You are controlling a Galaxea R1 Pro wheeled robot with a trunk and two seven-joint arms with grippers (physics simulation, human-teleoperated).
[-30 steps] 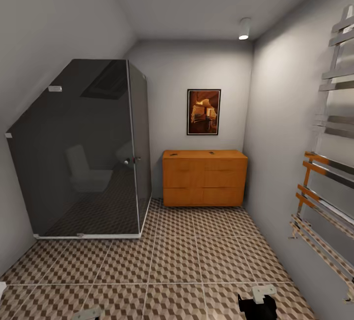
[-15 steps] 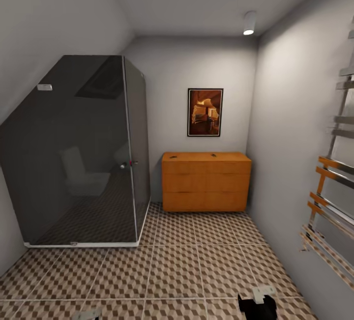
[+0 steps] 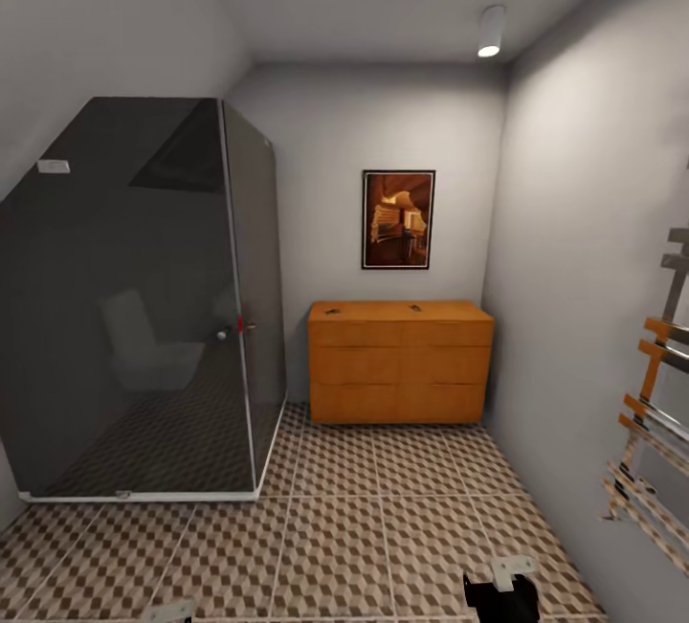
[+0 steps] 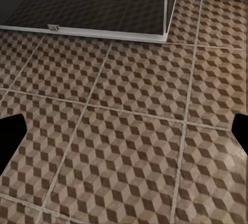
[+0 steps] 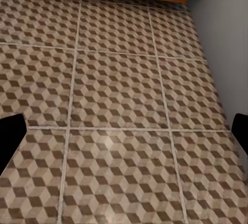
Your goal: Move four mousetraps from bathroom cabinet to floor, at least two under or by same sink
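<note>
Cabinet (image 3: 400,362) orange-brown wood, smooth matt; bathroom floor (image 3: 383,518) matt cube-pattern tile; shower enclosure (image 3: 144,307) dark glossy glass.

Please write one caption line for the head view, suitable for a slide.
Tiled bathroom floor leading to an orange-brown cabinet beside a dark glass shower enclosure.

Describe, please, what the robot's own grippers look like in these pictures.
In the head view the right gripper is a blocky black body topped by a pale grey angular piece. The left gripper shows as a pale grey tip. In both wrist views, fingertips are plain black.
</note>
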